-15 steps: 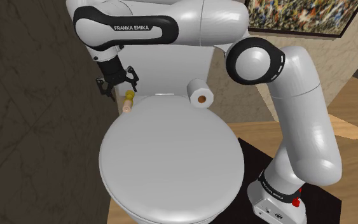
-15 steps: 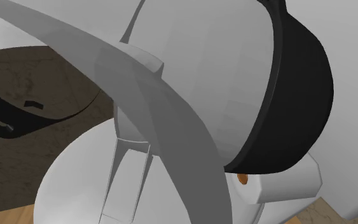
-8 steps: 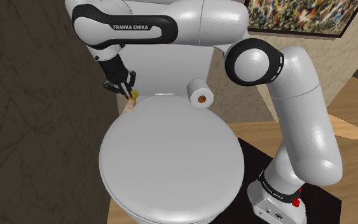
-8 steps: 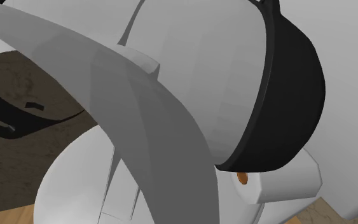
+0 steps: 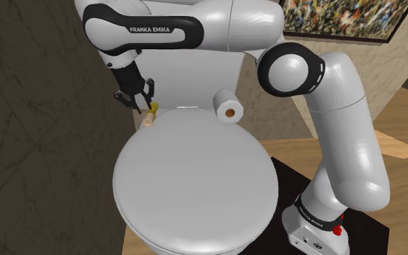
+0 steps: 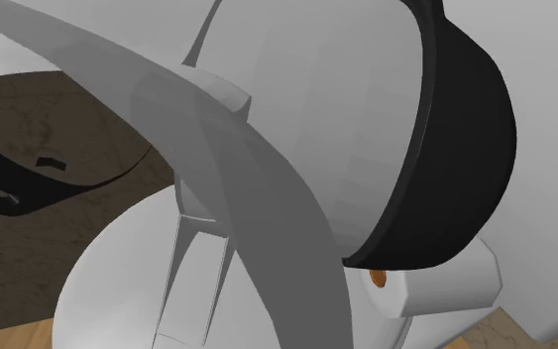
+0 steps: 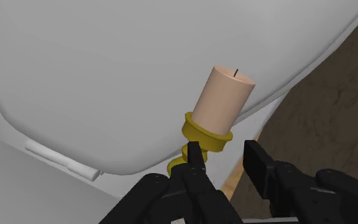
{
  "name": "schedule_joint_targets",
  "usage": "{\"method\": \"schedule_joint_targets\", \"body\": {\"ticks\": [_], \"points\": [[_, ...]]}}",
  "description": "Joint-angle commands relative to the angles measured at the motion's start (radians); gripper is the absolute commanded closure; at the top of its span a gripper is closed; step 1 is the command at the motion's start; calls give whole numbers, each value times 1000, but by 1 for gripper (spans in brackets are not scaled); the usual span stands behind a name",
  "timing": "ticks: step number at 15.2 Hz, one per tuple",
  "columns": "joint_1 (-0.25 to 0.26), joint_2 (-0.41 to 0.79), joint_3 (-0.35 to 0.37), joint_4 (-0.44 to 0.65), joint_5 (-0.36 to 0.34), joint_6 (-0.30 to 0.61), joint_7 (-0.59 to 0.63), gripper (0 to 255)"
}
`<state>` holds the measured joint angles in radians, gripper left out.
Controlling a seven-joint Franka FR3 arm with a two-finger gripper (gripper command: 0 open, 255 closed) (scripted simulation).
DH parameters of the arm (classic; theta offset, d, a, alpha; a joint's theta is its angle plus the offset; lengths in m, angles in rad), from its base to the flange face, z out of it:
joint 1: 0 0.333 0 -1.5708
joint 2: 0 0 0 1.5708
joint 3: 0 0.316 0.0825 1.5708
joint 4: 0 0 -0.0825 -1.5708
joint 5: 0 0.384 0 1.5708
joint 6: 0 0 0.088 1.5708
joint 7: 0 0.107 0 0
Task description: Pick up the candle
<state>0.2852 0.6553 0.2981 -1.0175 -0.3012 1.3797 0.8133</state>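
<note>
Starting at the candle [image 7: 222, 97]: pale peach stub w/ a dark wick, seated in a yellow holder [image 7: 204, 132]. In the shoulder view the candle [image 5: 146, 119] is at abt 10 o'clock of the white toilet lid [image 5: 195, 181], right at the lid's edge. As far as I can judge it's tipped over, not upright, wax end aiming to 6 o'clock. The gripper [image 5: 141, 106] sits just past it at 11 o'clock, on the holder end.

Wrist cam: the gripper [image 7: 224, 151] is partway open, nothing clasped. One finger's tip overlaps the holder's stem, the other stands clear w/ a gap. Contact on that first one? Can't tell. The paper roll [image 5: 228, 106] is well apart, abt 1 o'clock of the lid, no factor.

Your risks, op: the holder's off-centre btwn the fingers, so on closing one finger likely lands first and shoves it. Round body on a smooth surface, so it could roll off the edge toward 9 o'clock and drop. Also the stem's narrow and ribbed; pinch there and it may twist out on the lift. Re-centre before you squeeze, imo.
</note>
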Motion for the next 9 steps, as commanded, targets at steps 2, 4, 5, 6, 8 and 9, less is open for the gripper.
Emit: {"method": "schedule_joint_targets", "body": {"ticks": [2,4,5,6,8,9], "points": [[-169,-333,57,-526,202,415,188,0],[-161,-340,44,-549,211,439,189,0],[-160,-339,43,-560,211,451,189,0],[-160,-337,42,-571,210,464,190,0],[-161,-332,41,-591,208,489,191,0],[-161,-330,40,-601,207,501,192,0]]}}
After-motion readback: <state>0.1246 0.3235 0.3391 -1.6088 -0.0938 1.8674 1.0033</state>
